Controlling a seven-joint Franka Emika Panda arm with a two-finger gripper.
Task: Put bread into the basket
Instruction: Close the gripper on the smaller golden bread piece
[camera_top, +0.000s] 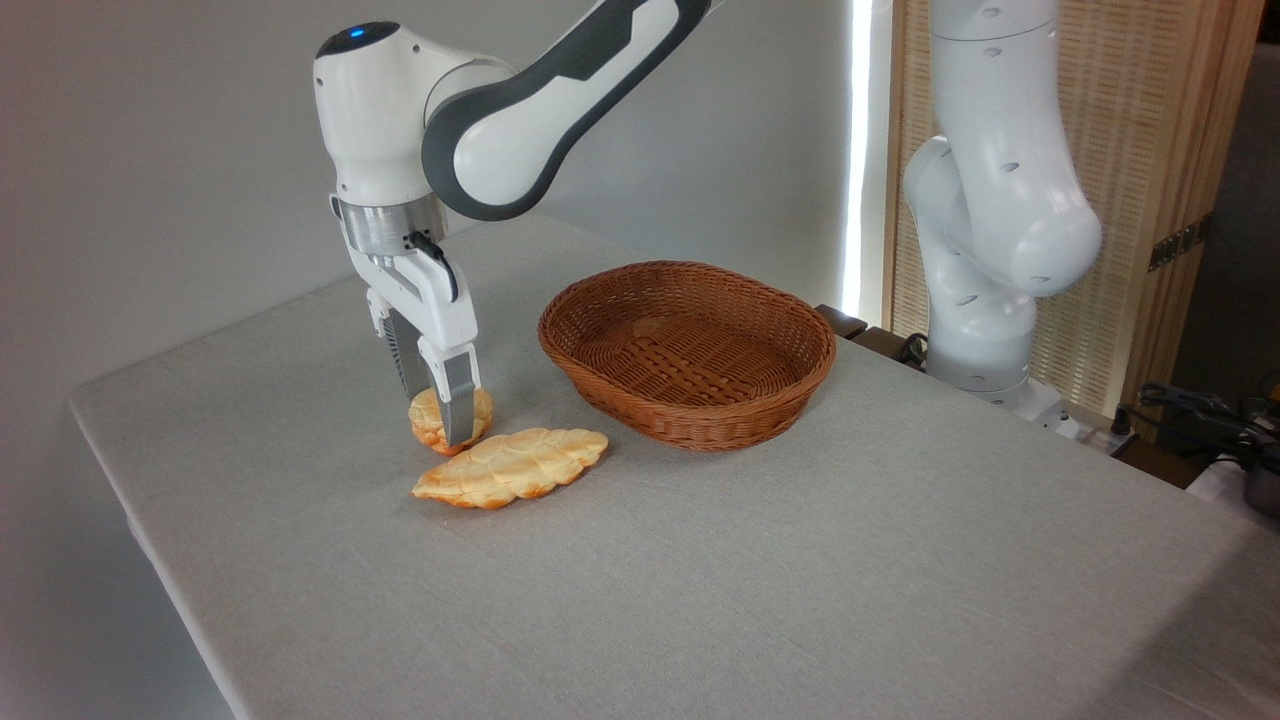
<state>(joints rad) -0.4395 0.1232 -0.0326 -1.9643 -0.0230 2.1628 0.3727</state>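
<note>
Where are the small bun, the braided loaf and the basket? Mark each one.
small bun (427, 418): fixed camera, left edge.
braided loaf (512, 466): fixed camera, top middle.
basket (690, 425): fixed camera, front outer wall.

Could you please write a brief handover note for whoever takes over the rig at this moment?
Hand: lowered around the small round bread, fingers either side; whether it is clamped yet I cannot tell.
Bread: on the table, left of the basket, a long braided loaf just in front of it.
Basket: empty.
Done: approach to the bread.
Left: make sure the grip is closed, lift, carry right, release in the basket.
</note>
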